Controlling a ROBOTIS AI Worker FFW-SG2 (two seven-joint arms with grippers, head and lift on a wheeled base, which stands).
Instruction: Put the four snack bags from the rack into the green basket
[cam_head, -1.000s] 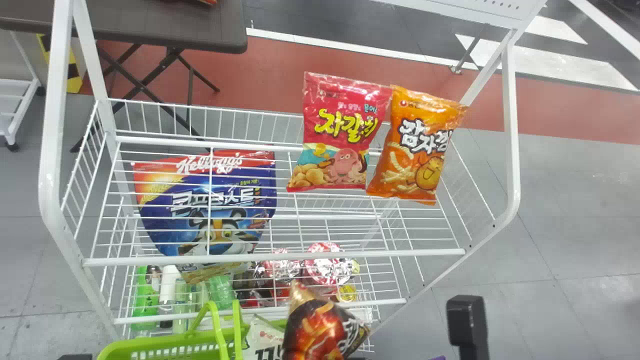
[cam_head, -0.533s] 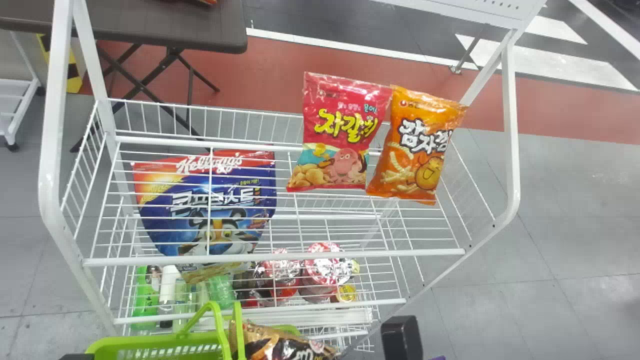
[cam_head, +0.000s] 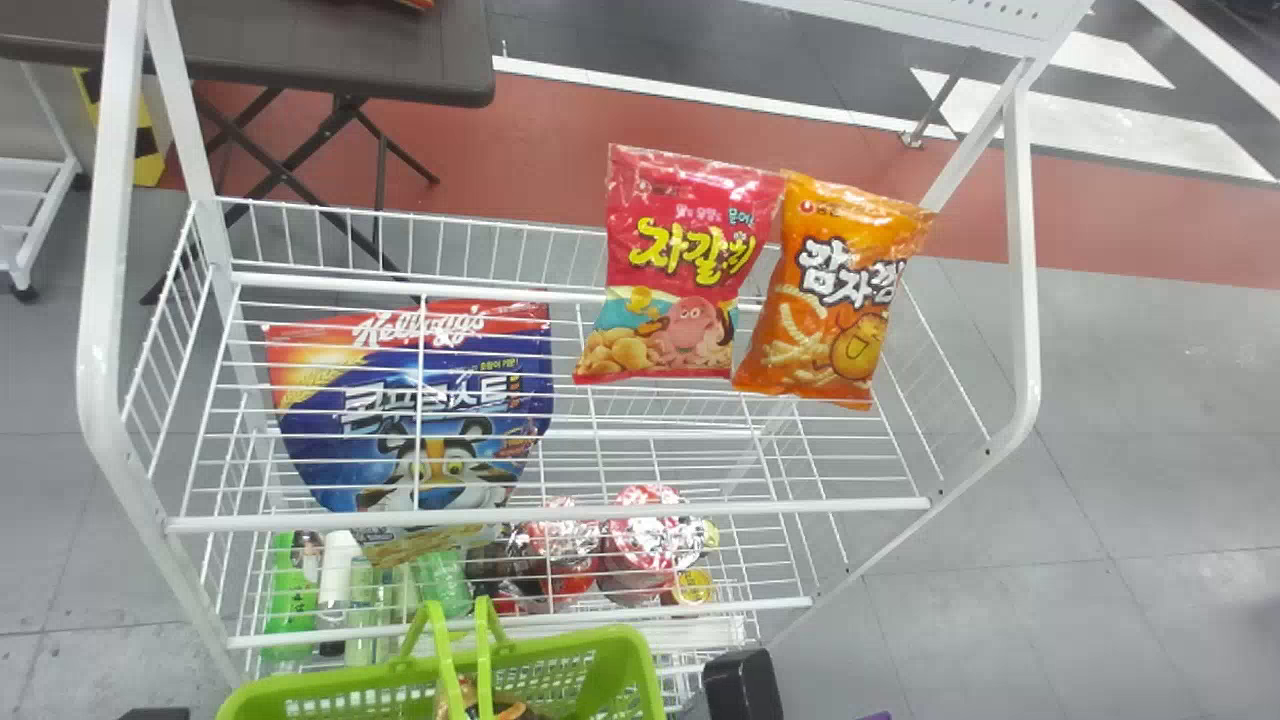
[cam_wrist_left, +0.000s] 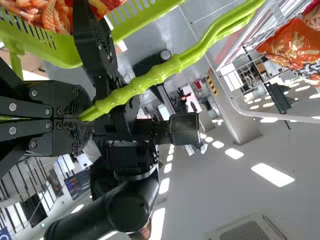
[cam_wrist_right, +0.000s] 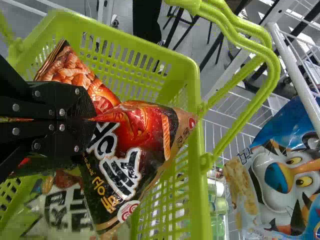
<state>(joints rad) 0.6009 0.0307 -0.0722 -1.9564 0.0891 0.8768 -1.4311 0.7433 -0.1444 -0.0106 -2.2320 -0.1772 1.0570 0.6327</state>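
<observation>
My right gripper (cam_wrist_right: 90, 120) is pinching the black snack bag (cam_wrist_right: 132, 122) inside the green basket (cam_wrist_right: 202, 170), low at 7 o'clock in the head view, while my left gripper (cam_wrist_left: 82, 119) is clamped on the basket handle (cam_wrist_left: 150, 75), so I'd call this the drop-off step: ease down beside the white bag (cam_wrist_right: 62, 210), let go, then probably grab the red bag (cam_head: 680, 265) at 1 o'clock or the orange bag (cam_head: 835, 290) at 2 on the rack (cam_head: 560, 518). The black one's shiny and tilted, kinda creased, with red-orange artwork.
</observation>
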